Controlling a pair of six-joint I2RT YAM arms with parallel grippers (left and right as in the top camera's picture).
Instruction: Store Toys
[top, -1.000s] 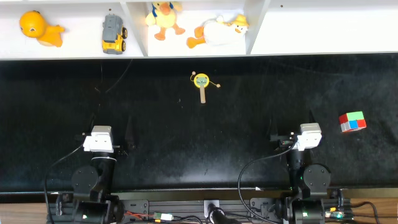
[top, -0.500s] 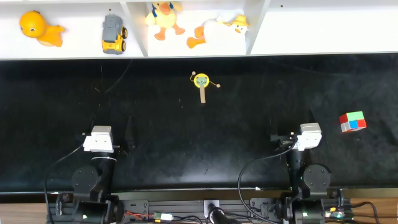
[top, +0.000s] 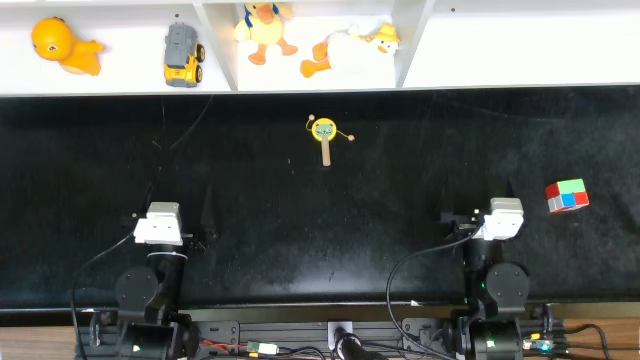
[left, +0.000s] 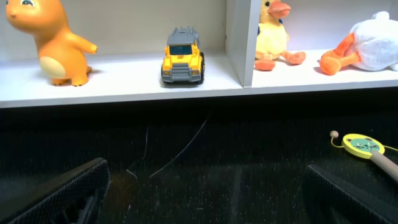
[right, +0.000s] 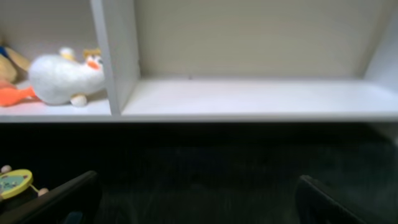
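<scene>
A small yellow rattle drum on a wooden stick (top: 325, 135) lies on the black mat, just in front of the shelf's middle compartment; it also appears as the rattle drum (left: 367, 149) and the rattle drum (right: 15, 183). A multicoloured cube (top: 566, 196) sits on the mat at the far right. My left gripper (left: 205, 208) is open and empty, well above the near left of the mat. My right gripper (right: 196, 210) is open and empty too, at the near right, left of the cube.
The white shelf (top: 320, 80) runs along the far edge. It holds an orange figure (top: 62, 45), a yellow truck (top: 184, 55), a yellow duck plush (top: 264, 30) and a white duck plush (top: 350, 50). Its right compartment (right: 255, 99) is bare.
The right arm's wrist has shifted slightly to the right. The left arm and the toys have not moved.
</scene>
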